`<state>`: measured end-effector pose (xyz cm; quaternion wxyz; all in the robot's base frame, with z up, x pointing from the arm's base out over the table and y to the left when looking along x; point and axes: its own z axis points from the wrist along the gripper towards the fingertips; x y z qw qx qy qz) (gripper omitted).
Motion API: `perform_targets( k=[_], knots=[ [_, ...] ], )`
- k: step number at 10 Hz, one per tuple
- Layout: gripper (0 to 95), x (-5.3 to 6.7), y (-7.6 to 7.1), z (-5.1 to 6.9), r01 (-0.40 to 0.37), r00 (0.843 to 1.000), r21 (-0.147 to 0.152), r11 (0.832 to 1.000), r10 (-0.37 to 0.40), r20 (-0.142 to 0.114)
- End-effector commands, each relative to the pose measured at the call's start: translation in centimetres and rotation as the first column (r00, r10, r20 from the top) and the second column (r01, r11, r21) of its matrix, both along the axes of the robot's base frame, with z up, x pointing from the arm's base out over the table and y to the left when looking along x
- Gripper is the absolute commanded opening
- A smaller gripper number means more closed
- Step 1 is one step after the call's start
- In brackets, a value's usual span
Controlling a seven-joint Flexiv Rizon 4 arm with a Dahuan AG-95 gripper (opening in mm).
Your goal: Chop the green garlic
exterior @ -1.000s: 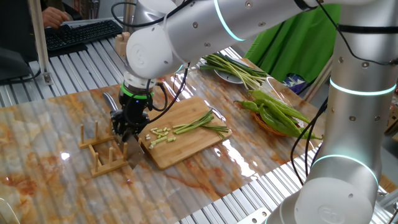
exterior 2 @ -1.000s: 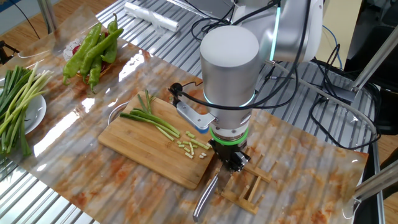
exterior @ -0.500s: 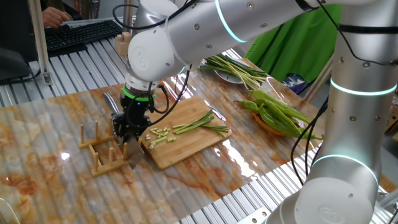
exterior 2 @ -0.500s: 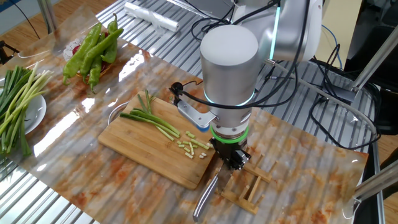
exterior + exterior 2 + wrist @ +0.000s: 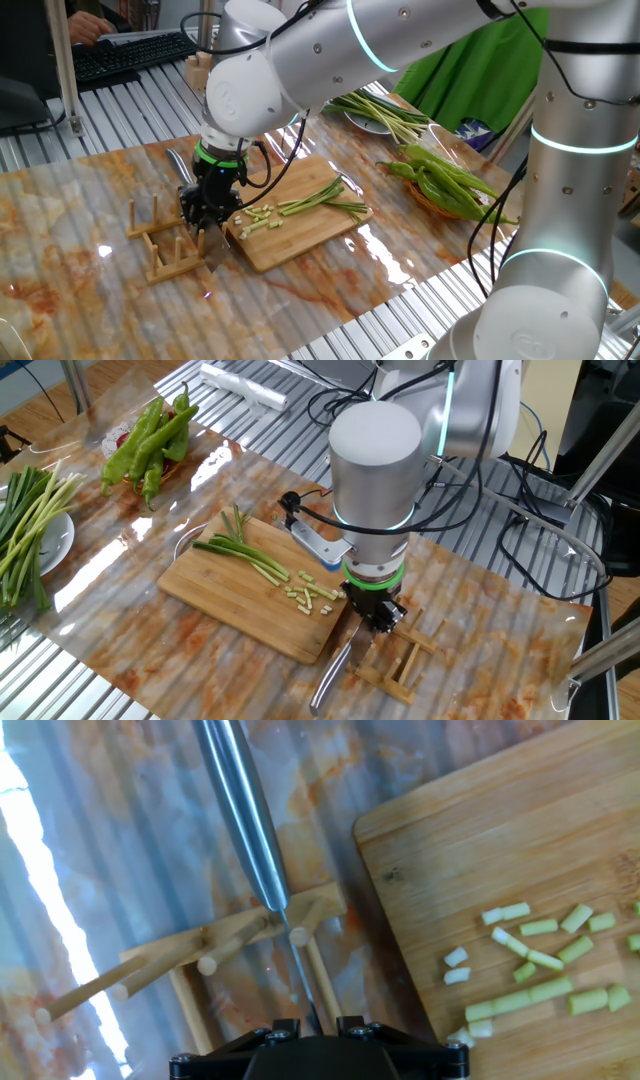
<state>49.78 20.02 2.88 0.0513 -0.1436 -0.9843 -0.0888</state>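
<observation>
The gripper (image 5: 308,1020) jaws hold the knife (image 5: 245,820) over the wooden rack (image 5: 215,955), beside the cutting board (image 5: 300,215). To rack it cleanly, the arm should probably lower slowly, keeping the blade between the pegs, away from the cut green garlic (image 5: 262,215).

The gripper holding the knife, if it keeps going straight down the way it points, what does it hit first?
Probably the wooden rack: the gripper points down at it, the knife over its pegs. Depth is unclear.
</observation>
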Motion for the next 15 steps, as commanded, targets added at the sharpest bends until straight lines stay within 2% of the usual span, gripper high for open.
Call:
perform_targets(
  k=[1, 2, 3, 5, 9, 15],
  knots=[
    [19.0, -0.1, 0.0, 0.0, 0.000, 1.000, -0.001, 1.000, 0.000, -0.002],
    [19.0, -0.1, 0.0, 0.0, -0.005, 1.000, 0.003, 1.000, 0.005, -0.001],
    [0.0, -0.1, 0.0, -0.1, -0.017, 1.000, 0.004, 1.000, 0.017, 0.001],
    [0.0, -0.2, 0.1, 0.0, -0.024, 1.000, 0.010, 1.000, 0.024, 0.002],
    [0.0, -0.4, 0.6, 0.6, 0.028, 1.000, 0.002, 1.000, -0.028, -0.010],
    [0.0, -0.1, 1.7, 2.7, 0.046, 0.999, -0.025, 0.999, -0.047, -0.007]
  ],
)
